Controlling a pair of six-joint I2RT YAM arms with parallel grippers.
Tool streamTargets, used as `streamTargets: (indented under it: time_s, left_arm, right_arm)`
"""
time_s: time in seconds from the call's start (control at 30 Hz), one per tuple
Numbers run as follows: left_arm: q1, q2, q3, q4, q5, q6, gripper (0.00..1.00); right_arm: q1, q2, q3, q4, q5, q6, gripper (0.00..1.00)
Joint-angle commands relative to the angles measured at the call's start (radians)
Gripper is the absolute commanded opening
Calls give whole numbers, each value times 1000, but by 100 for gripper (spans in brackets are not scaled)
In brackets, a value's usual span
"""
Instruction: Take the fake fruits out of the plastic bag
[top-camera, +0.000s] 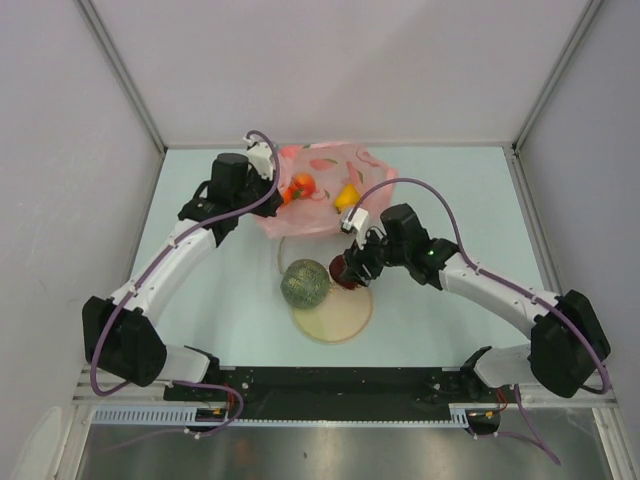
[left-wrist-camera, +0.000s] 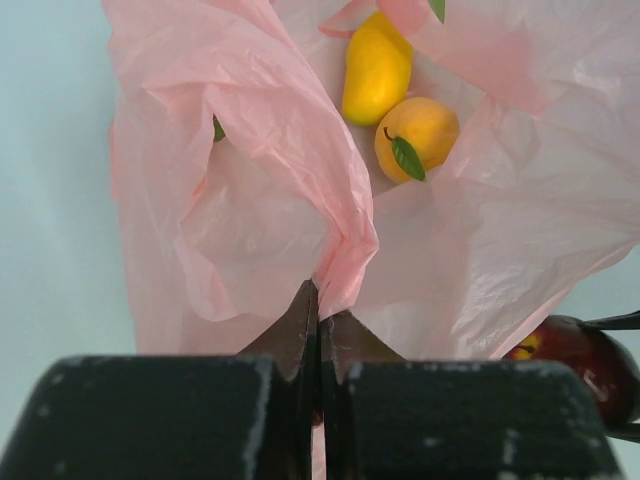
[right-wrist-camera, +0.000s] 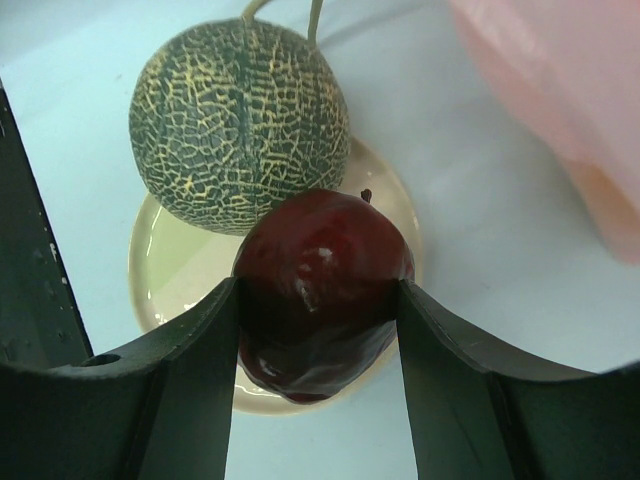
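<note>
My left gripper (left-wrist-camera: 318, 305) is clenched tight on a fold of the thin, crinkly, translucent pink plastic bag (left-wrist-camera: 250, 160), with the film pinched between my two dark fingertips at its near edge. The bag lies crumpled at the far middle of the pale blue-green table (top-camera: 450, 200), and it opens toward my left wrist. Inside it I see a yellow oblong plastic fruit (left-wrist-camera: 377, 68) and, touching it just below, a round orange-yellow plastic fruit (left-wrist-camera: 418, 135) with a green leaf. From above, an orange-red fruit (top-camera: 302, 186) shows through the film in the bag's left part. My right gripper (right-wrist-camera: 320, 300) is grasping a glossy dark red plastic apple (right-wrist-camera: 322, 270), one finger on each side of it. The apple is outside the bag and over the far right rim of the cream round plate (right-wrist-camera: 165, 270). I cannot tell whether it touches the plate. The big netted grey-green plastic melon (right-wrist-camera: 240, 125) rests at the plate's far left edge, just beside the apple and clear of both my grippers.
</note>
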Motion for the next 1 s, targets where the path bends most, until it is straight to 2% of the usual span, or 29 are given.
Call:
streamTargets:
  time_s: [0.0, 0.4, 0.5, 0.63, 0.97]
  left_arm:
    - [-1, -15, 39, 16, 19, -14, 0]
    - [-2, -67, -18, 21, 36, -14, 0]
    - [-2, -73, -28, 22, 42, -15, 0]
    - [-2, -73, -36, 30, 46, -17, 0]
    - [-1, -69, -44, 38, 49, -15, 0]
  right_arm:
    - [11, 63, -31, 118, -8, 100, 27]
    - [43, 172, -40, 236, 29, 154, 29]
    - [49, 183, -43, 240, 32, 147, 36]
    - [49, 200, -41, 243, 37, 136, 52]
    - [49, 232, -54, 290, 35, 120, 63]
